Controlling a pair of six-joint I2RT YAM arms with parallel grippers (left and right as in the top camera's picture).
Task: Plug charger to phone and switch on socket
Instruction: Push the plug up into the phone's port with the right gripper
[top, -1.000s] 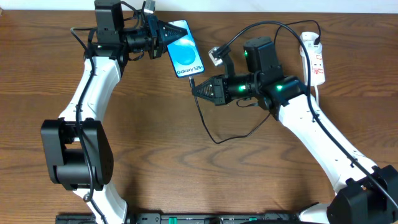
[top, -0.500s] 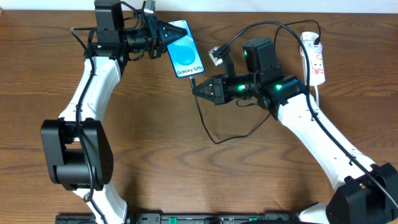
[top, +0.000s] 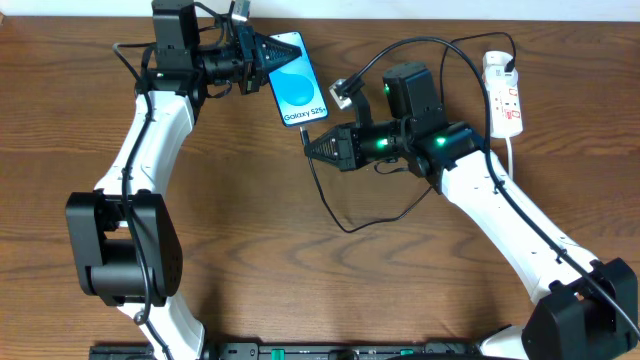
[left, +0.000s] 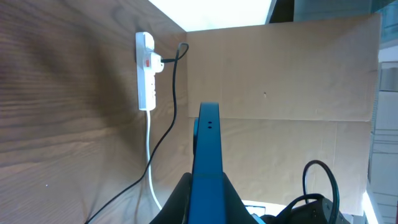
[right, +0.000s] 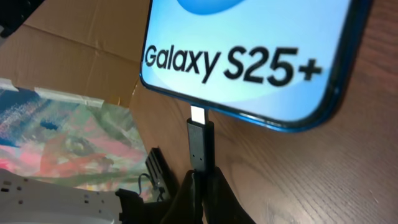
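The phone (top: 298, 85) has a blue screen reading "Galaxy S25+" and is held tilted above the table. My left gripper (top: 262, 55) is shut on its upper end. In the left wrist view the phone (left: 207, 149) stands edge-on between the fingers (left: 186, 196). My right gripper (top: 308, 146) is shut on the charger's black plug (right: 201, 146). The plug's metal tip sits right at the phone's bottom edge (right: 249, 56); how deep it goes I cannot tell. The charger's cable (top: 345, 225) loops back to the white socket (top: 505, 95) at the far right.
A white cord (left: 149, 162) trails from the socket (left: 145, 71) toward the table's near side. A brown cardboard wall (left: 280, 74) stands at the table's right side. The wrist camera's cable arcs above my right arm (top: 470, 170).
My right gripper has shifted a little to the left with the plug, below the phone's bottom edge. The left arm and phone have not moved.
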